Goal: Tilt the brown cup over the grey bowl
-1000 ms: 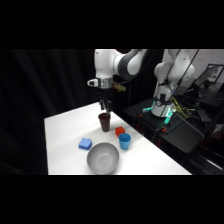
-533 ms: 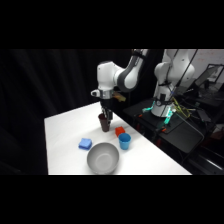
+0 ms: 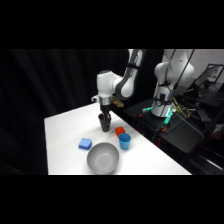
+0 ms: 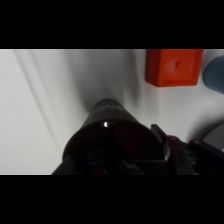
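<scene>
Brown cup (image 4: 107, 132) fills the lower middle of the wrist view, partly hiding the fingers; I cannot tell their grip.

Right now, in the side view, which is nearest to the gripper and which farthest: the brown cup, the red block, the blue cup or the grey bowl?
1. Brown cup, directly under the gripper.
2. Red block, just right of the brown cup.
3. Blue cup, in front of the red block.
4. Grey bowl, at the table's front edge.

white table (image 3: 65, 127) | on it: brown cup (image 3: 105, 123), grey bowl (image 3: 103, 158), blue cup (image 3: 124, 141), red block (image 3: 119, 131), blue block (image 3: 85, 144)
</scene>
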Robot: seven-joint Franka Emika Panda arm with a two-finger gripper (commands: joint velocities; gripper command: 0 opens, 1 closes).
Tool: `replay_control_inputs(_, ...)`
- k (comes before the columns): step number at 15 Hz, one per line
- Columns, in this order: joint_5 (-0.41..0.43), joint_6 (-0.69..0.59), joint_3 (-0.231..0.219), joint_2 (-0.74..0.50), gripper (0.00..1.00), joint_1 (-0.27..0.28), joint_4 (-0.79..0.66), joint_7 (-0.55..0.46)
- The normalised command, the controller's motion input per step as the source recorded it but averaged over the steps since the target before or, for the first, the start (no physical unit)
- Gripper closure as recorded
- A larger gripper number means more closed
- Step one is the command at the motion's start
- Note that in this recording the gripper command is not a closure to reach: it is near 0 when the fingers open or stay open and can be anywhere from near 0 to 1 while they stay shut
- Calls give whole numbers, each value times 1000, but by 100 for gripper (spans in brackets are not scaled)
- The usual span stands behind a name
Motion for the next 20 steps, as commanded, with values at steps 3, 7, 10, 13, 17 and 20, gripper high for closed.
replay_control_inputs(3,-206,92,-53,-72,99,48,-1,170)
replay_control_inputs(7,-296,-80,-121,-162,6,125,1,223)
replay_control_inputs(10,-479,-489,-187,-525,5,244,37,344)
replay_control_inputs(13,-328,-716,18,-561,5,144,183,222)
replay_control_inputs(17,-101,-616,197,-318,5,90,317,92)
replay_control_inputs(20,138,-315,238,-6,6,134,357,27)
